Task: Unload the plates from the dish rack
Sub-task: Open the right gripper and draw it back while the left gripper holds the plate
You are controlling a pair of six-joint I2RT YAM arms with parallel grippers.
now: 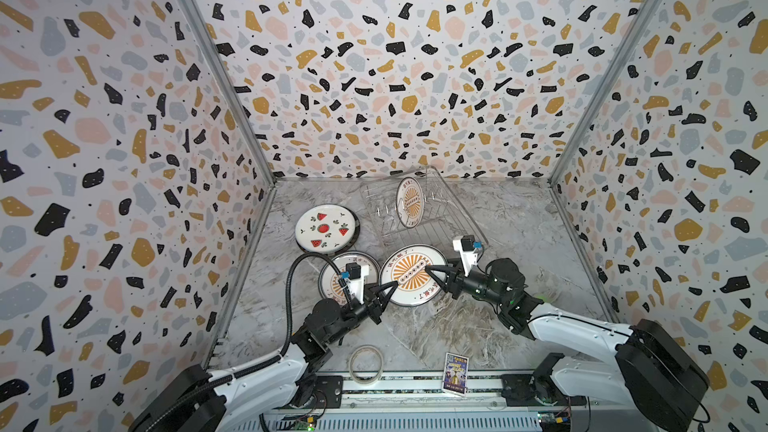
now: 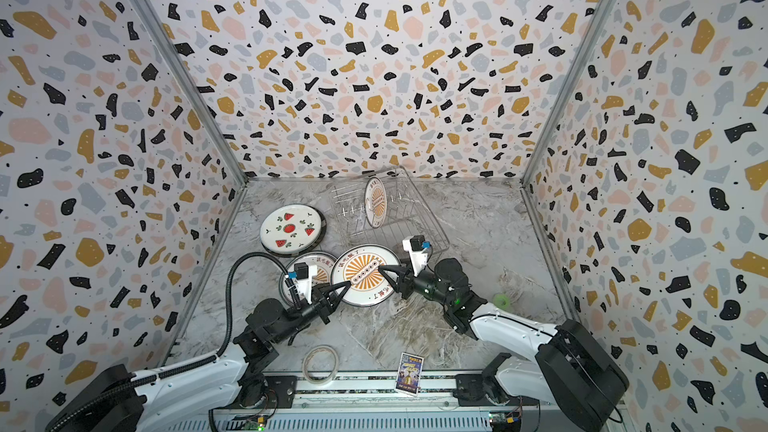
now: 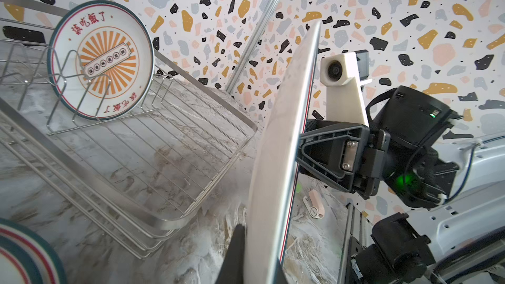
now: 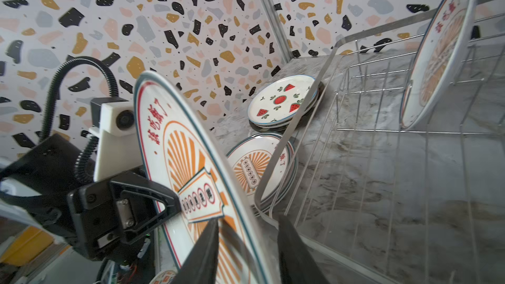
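Pinching tight the rim of the likely slick, brittle plate (image 1: 415, 289) mid-frame, the left gripper (image 1: 392, 285) bore it while the right gripper (image 1: 428, 270) gaped loose astride it.

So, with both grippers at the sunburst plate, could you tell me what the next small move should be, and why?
Probably draw the right gripper straight back off the sunburst plate: its jaws stand open around the rim, while the left gripper is shut on the opposite edge and can carry it alone.

L gripper (image 2: 347, 285) pinches sunburst plate (image 2: 368, 284) rim, R gripper (image 2: 381, 270) opposite; another plate (image 2: 375, 201) upright in rack (image 2: 399, 229).
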